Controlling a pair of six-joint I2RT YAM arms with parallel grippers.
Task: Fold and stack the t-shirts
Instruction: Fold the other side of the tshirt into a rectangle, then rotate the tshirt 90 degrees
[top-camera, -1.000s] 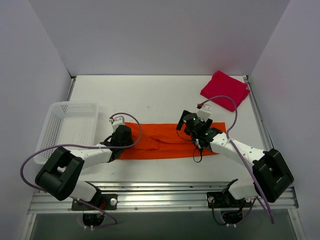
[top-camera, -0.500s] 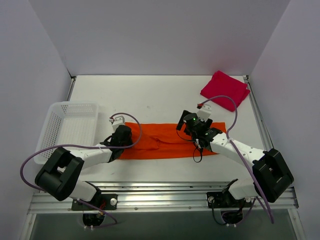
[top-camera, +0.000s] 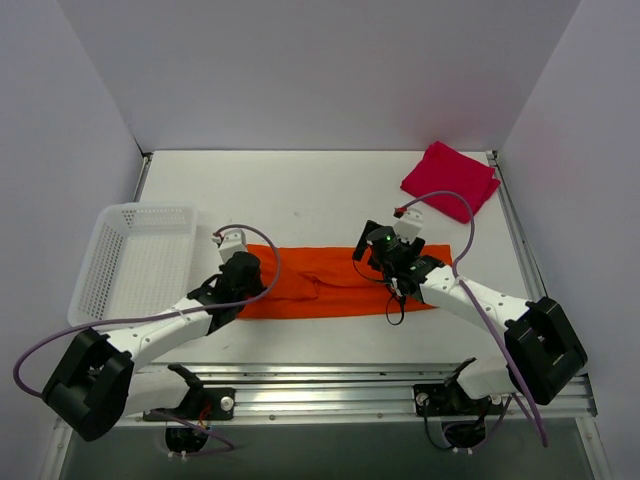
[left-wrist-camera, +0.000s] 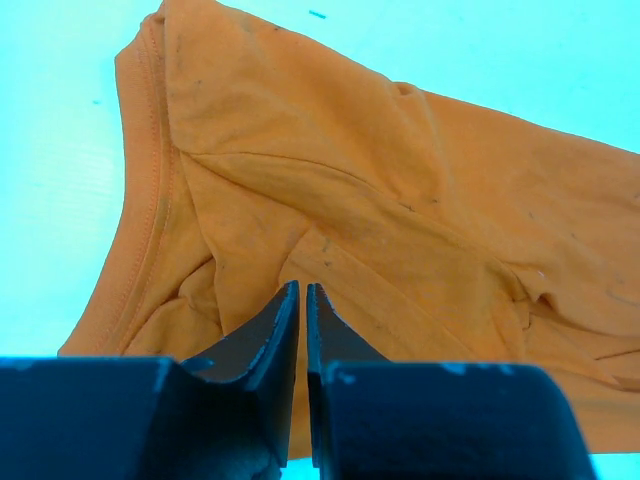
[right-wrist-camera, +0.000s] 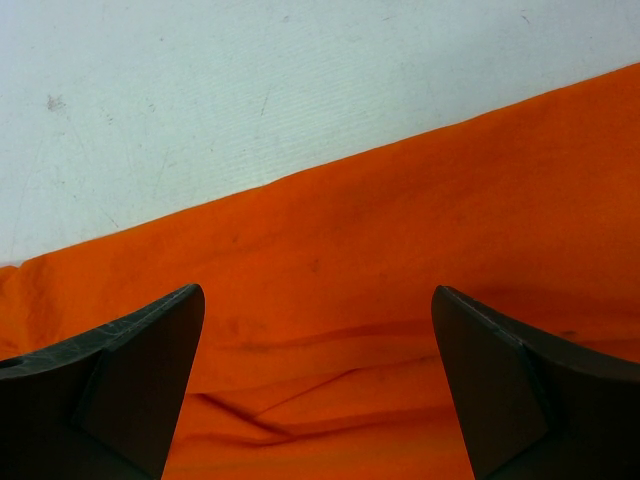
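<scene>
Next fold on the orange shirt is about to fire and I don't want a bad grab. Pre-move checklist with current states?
1. Left tool shut at the left end of the orange shirt: ok.
2. Cloth really pinched in the left tool: no.
3. Right tool open, over the shirt's right part: ok.
4. Orange shirt lying as one long strip: ok, but creased near the left end.
5. Red shirt folded in the far right corner, apart from both arms: ok.
6. Basket apart from the orange shirt: ok.
</scene>
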